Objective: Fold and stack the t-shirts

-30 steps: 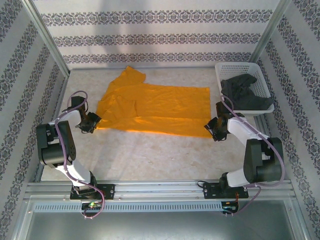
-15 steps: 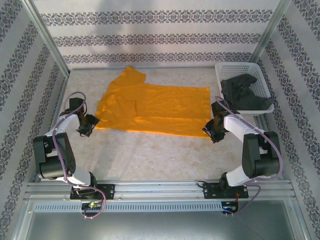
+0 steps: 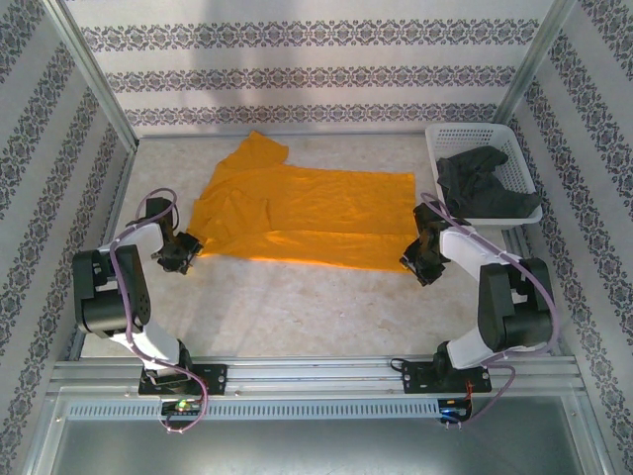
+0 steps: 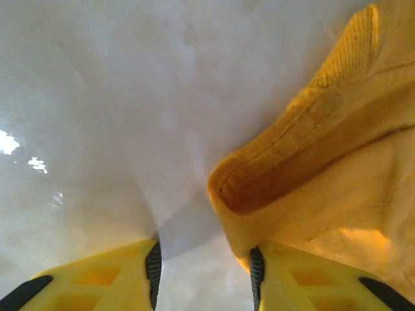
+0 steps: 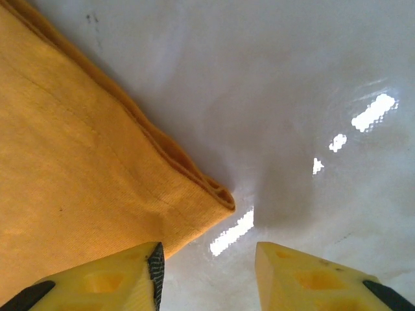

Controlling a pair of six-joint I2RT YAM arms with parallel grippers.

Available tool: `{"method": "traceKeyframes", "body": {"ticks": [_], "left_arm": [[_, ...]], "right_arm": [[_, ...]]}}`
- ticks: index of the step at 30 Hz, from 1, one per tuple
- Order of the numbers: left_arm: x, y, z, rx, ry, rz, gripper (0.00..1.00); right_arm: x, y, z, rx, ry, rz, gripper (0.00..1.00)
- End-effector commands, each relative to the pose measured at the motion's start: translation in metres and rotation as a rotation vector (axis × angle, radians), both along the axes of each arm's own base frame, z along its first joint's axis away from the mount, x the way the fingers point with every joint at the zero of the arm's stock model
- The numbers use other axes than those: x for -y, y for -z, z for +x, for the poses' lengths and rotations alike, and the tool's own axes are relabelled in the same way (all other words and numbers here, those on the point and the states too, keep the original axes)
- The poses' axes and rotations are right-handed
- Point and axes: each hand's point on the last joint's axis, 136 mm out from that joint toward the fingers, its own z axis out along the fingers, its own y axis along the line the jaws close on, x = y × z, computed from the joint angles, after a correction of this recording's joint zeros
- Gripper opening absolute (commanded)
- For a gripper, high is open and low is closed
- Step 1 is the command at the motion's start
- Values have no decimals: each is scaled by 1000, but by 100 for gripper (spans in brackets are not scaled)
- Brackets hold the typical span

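Left gripper apart at orange shirt corner; right gripper apart at opposite hem corner.

orange-yellow t-shirt | charcoal t-shirt | white lattice basket | walls — grey floral stripes on white

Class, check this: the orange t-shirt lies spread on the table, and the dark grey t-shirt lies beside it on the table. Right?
No. The dark grey t-shirt lies in the white basket, not on the table; the top external view shows it. The rest holds.
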Motion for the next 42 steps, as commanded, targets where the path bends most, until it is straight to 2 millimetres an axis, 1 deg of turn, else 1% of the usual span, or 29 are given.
{"method": "traceKeyframes", "body": {"ticks": [1, 3, 4, 6, 7, 9, 10, 13, 16, 20, 24, 27, 30, 34, 35, 36, 37, 38, 39, 40, 42], "left_arm": [[-6, -5, 40, 111, 1, 22, 31], [-9, -8, 49, 126, 0, 36, 22], [-12, -9, 51, 129, -3, 44, 16], [-15, -13, 51, 127, -7, 67, 3], [-17, -15, 49, 121, -8, 75, 0], [-20, -18, 40, 96, -9, 101, 0], [-21, -19, 33, 80, -10, 110, 0], [-26, -22, 8, 36, -35, 152, 0], [-29, -23, -24, -18, -97, 181, 0], [-25, -17, -69, -77, -209, 177, 0], [-17, -11, -108, -97, -347, 147, 0], [-15, -10, -137, -108, -452, 146, 0], [-15, -12, -159, -116, -509, 156, 0], [-11, -11, -177, -127, -539, 152, 0], [-11, -12, -178, -123, -536, 153, 2], [-11, -15, -178, -111, -527, 158, 10], [-13, -20, -174, -91, -509, 165, 23], [-15, -29, -171, -72, -487, 182, 34], [-17, -39, -166, -51, -465, 206, 39], [-20, -51, -159, -28, -429, 234, 41], [-18, -73, -139, 27, -336, 266, 42]], "right_arm": [[-1, 2, 7, -4, -15, -22, 38], [-1, 4, 11, -12, -17, -26, 32], [-1, 5, 12, -12, -17, -29, 30], [0, 5, 17, -14, -24, -38, 23], [0, 4, 18, -15, -25, -42, 18], [2, 2, 22, -13, -42, -63, 4], [3, 0, 22, -14, -48, -71, 0], [5, -7, 18, -12, -69, -94, 0], [8, -12, 5, -30, -87, -117, 0], [10, -11, -21, -85, -115, -128, 0], [15, -7, -47, -146, -142, -156, 0], [17, -6, -64, -180, -156, -162, 0], [17, -5, -78, -207, -183, -165, 0], [15, -1, -93, -215, -186, -147, 0], [15, 0, -95, -212, -183, -143, 0], [15, -1, -95, -206, -184, -141, 1], [13, -2, -93, -194, -189, -136, 8], [12, -6, -88, -172, -198, -135, 15], [11, -11, -84, -148, -210, -140, 20], [10, -19, -77, -116, -226, -151, 25], [5, -36, -61, -27, -271, -168, 33]]}}
